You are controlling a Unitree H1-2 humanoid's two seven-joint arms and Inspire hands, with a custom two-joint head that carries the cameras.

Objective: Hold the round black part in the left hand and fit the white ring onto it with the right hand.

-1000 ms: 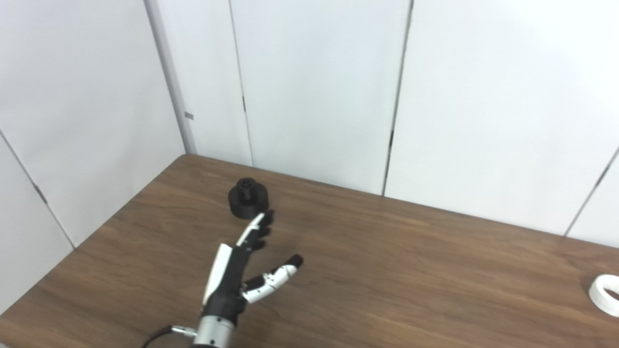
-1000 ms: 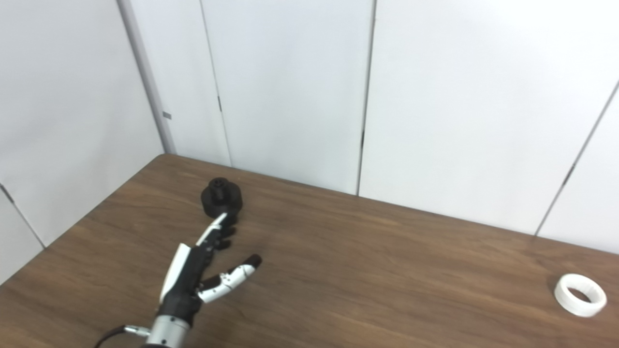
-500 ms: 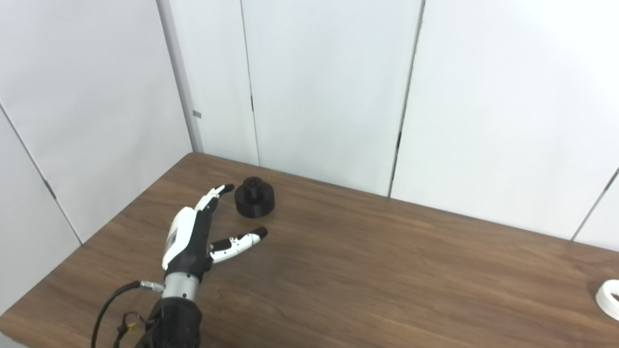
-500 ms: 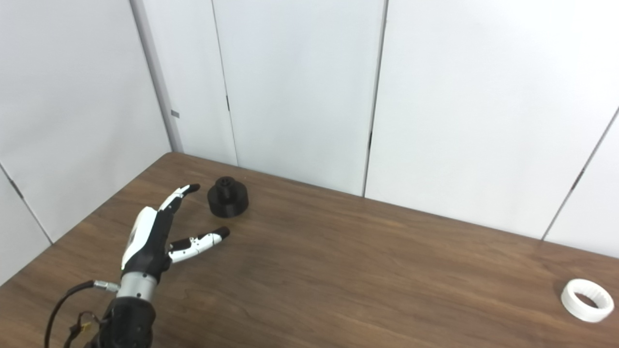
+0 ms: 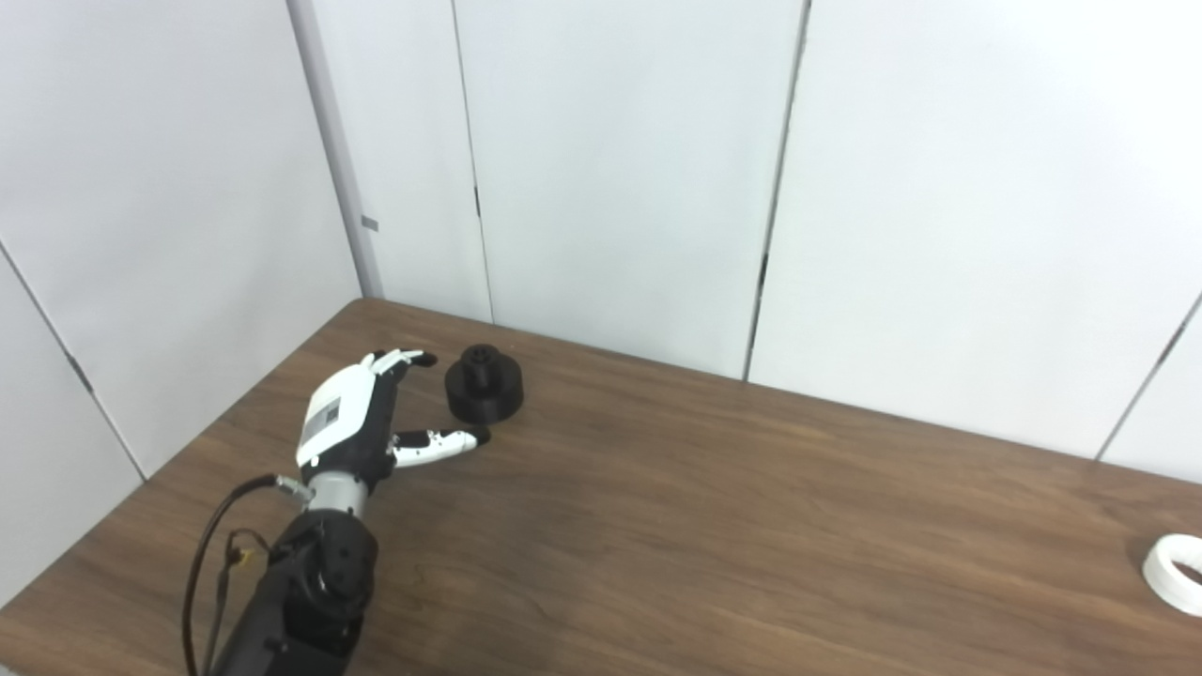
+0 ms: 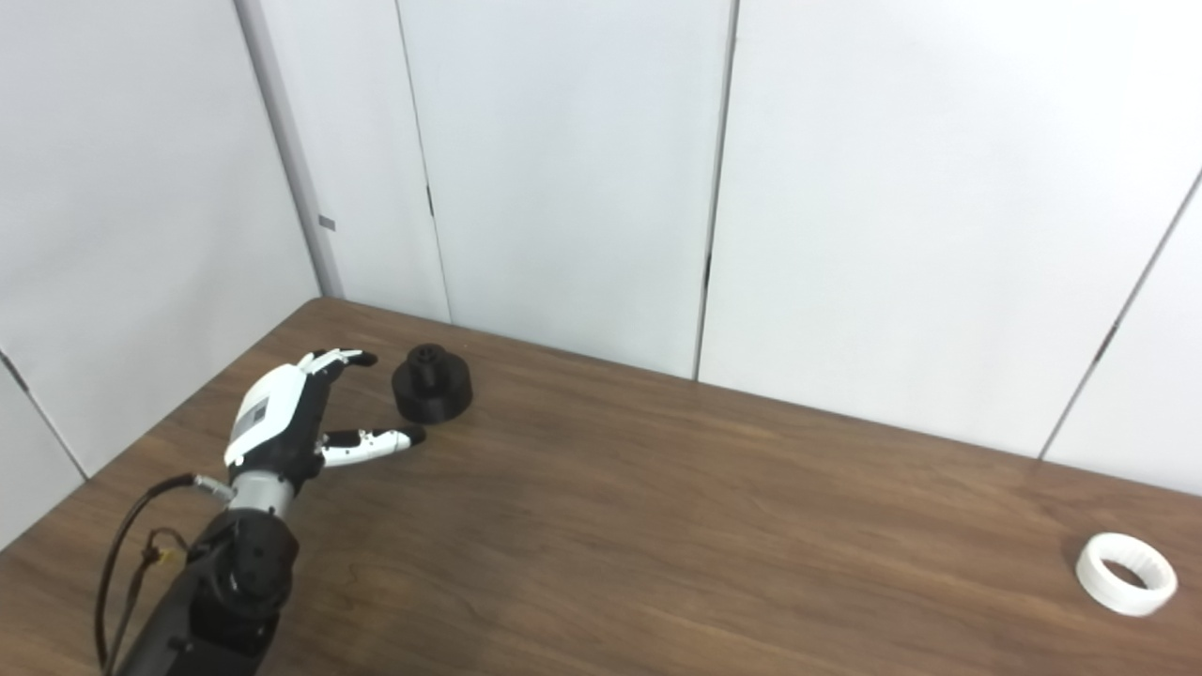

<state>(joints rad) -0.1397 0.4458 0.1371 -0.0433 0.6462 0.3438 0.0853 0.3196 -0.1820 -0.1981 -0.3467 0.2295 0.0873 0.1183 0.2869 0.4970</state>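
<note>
Black part (image 5: 484, 395) sits on the table (image 5: 714, 526) just beside the left robot hand (image 5: 362, 422), whose fingers are spread, empty.

One round black part (image 5: 484, 395), one white ring (image 6: 1125, 574), apparently one robot hand (image 5: 362, 422).

Tabletop (image 5: 714, 526): dark brown wood grain. Round part (image 5: 484, 384): matte black. Ring (image 6: 1126, 574): plain white. Left hand (image 5: 362, 420): white shell, black underside and fingertips. Wall panels (image 5: 620, 169): pale grey-white with dark seams.
</note>
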